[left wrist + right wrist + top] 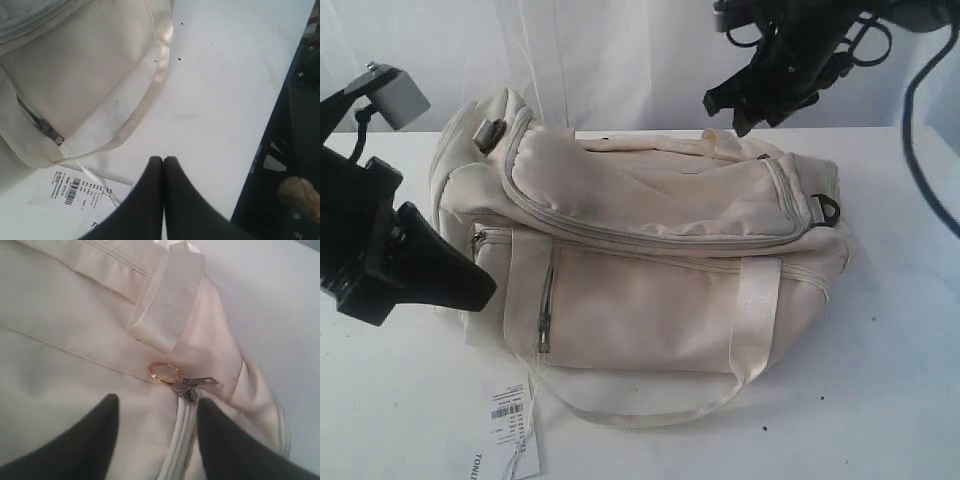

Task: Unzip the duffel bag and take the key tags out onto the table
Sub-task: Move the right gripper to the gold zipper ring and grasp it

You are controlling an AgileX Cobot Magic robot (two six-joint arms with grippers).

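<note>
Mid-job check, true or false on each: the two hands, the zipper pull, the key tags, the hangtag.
1. The left hand is shut and empty. True.
2. The right hand is clamped on the zipper pull. False: it is open and the pull is not gripped.
3. The key tags lie out on the table. False: no key tags are in view.
4. A barcode hangtag lies on the table beside the duffel bag. True.
5. A gold ring sits at the zipper pull. True.
</note>
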